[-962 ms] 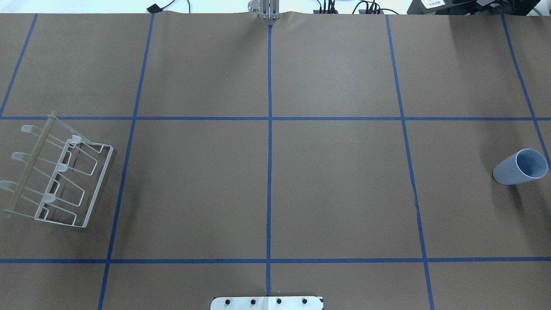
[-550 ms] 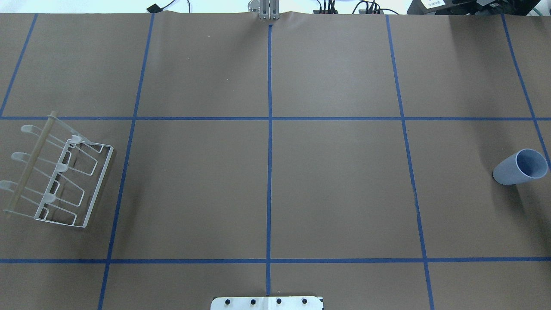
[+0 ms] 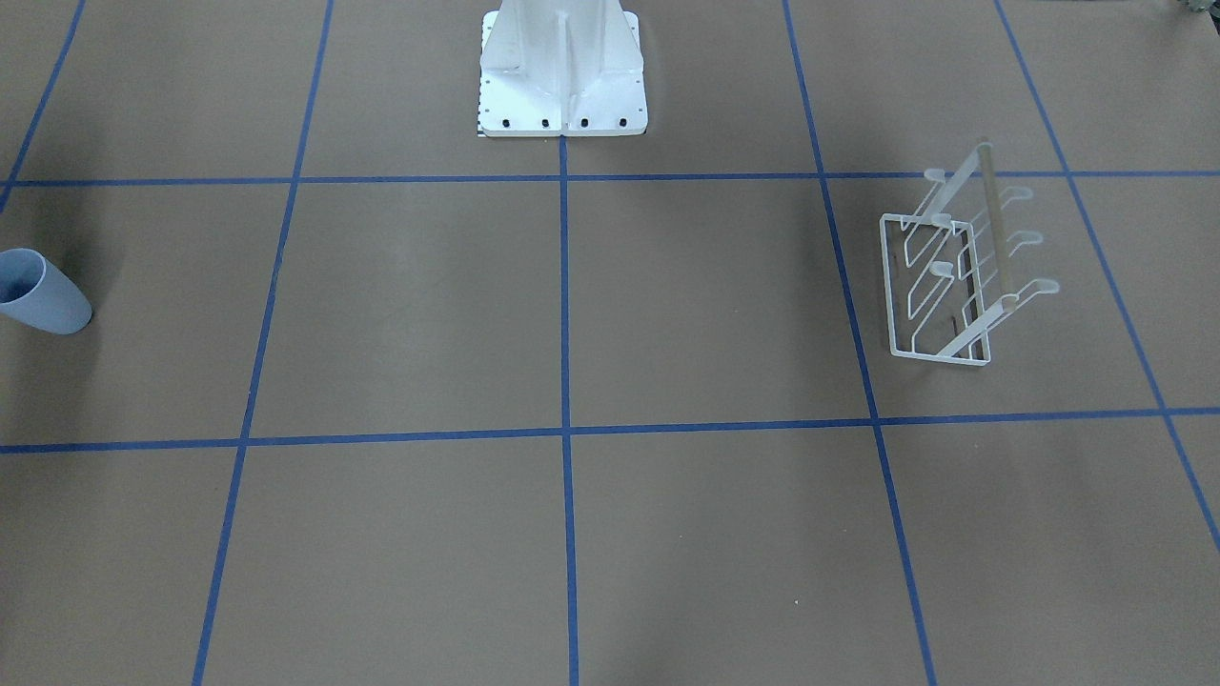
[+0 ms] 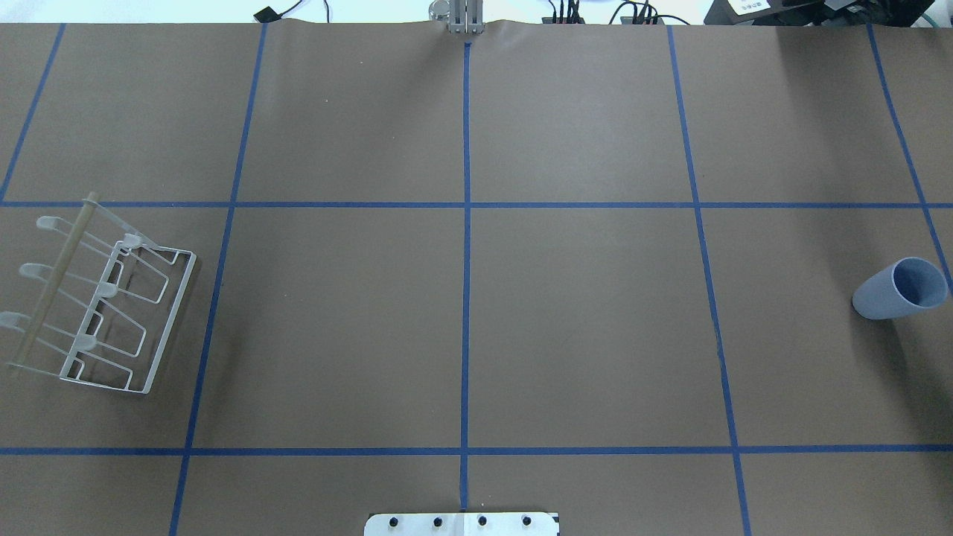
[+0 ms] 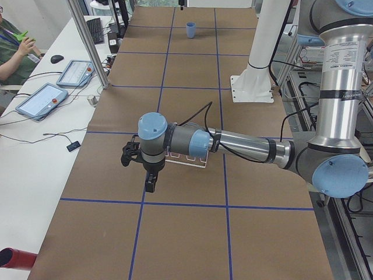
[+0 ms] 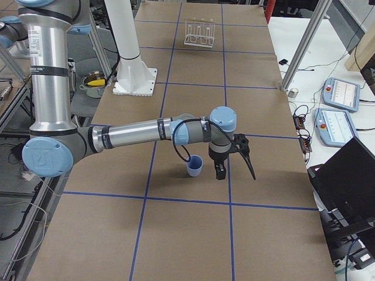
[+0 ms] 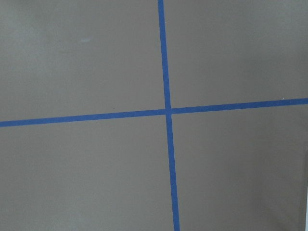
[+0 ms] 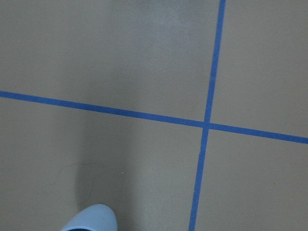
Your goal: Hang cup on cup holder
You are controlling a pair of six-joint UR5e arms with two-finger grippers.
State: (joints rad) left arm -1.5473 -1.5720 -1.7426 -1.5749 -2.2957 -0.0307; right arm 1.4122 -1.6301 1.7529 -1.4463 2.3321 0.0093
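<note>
The pale blue-grey cup [image 4: 897,290] stands upright, mouth up, at the table's far right edge; it also shows in the front view [image 3: 43,303], the right side view [image 6: 194,166] and the right wrist view [image 8: 91,219]. The white wire cup holder [image 4: 112,313] with its wooden rod stands at the far left [image 3: 953,276]. My right gripper [image 6: 215,165] hangs just beside the cup, apart from it. My left gripper [image 5: 137,175] hangs by the cup holder [image 5: 186,158]. Both show only in side views, so I cannot tell whether they are open or shut.
The white robot pedestal [image 3: 562,76] stands at the table's near middle edge [image 4: 461,523]. Blue tape lines grid the brown table. A side table with tablets [image 5: 44,99] and a seated person [image 5: 9,52] lie beyond the far edge.
The inside of the cup looks a little darker, as if shaded. The cup and the cup holder have not moved.
</note>
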